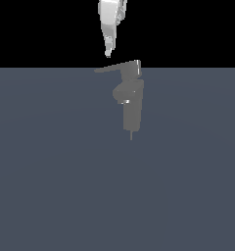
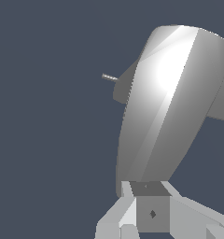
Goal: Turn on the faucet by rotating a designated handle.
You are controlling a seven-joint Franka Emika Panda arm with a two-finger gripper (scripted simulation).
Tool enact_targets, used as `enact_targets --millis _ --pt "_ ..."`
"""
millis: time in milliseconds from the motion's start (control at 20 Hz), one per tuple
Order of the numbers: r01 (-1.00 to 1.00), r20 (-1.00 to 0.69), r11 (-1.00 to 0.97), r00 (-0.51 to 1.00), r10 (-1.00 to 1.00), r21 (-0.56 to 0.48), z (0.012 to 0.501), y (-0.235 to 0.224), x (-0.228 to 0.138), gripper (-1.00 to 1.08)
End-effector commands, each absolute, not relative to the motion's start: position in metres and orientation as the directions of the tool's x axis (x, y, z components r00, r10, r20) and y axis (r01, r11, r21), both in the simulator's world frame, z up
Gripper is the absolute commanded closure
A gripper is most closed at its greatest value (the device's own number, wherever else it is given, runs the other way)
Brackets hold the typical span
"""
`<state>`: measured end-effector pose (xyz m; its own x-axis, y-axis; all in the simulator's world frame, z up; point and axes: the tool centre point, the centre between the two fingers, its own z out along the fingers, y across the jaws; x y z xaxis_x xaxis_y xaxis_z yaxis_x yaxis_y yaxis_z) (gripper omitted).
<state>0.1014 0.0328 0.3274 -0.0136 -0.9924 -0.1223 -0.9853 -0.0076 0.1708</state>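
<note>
Faucet (image 1: pixel 131 105) stands upright toward the far edge of the grey floor. Handle (image 1: pixel 114 67) projects sideways from its top cap, long axis level, tip toward the exterior view's left. Gripper (image 1: pixel 108 53) hangs just above the blade near its outer end, apart from it. Fingers appear together; nothing held.

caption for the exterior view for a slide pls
End effector hovers just above the handle of the grey faucet, not touching it.
</note>
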Motion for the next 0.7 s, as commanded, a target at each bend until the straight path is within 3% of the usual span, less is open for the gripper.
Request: enact_targets --millis 0,650 --pt "-0.982 -0.095 0.054 -0.072 -0.993 0.182 0.312 0.036 0.112 1.08" --pt "-0.956 -0.007 0.22 -0.226 -0.974 0.196 0.265 0.047 0.138 1.08"
